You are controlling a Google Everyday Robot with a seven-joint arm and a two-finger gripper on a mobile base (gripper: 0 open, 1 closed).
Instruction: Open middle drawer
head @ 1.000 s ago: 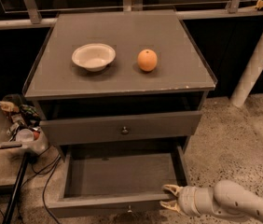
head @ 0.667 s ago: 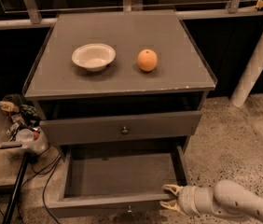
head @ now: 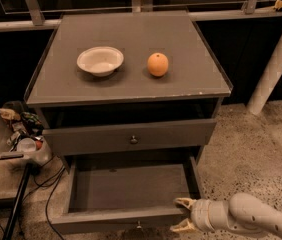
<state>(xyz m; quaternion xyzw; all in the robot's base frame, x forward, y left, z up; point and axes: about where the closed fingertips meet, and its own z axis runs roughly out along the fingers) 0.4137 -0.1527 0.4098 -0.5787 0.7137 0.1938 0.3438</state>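
Note:
The middle drawer point(head: 131, 186) is pulled far out of the grey cabinet, showing its shallow empty grey box. Its front panel point(head: 106, 221) lies near the bottom edge of the camera view, with its small knob point(head: 138, 226) just visible. My gripper point(head: 182, 215) is at the right end of that front panel. Its two pale fingers are spread, one finger point(head: 185, 202) above the panel's top edge and the other low on its outer face. It holds nothing.
The drawer above, with a round knob point(head: 133, 139), stands slightly out. A white bowl point(head: 100, 60) and an orange point(head: 158, 64) sit on the cabinet top point(head: 131, 34). A tray of clutter point(head: 21, 136) and cables are at the left. A white post point(head: 276, 59) stands at the right.

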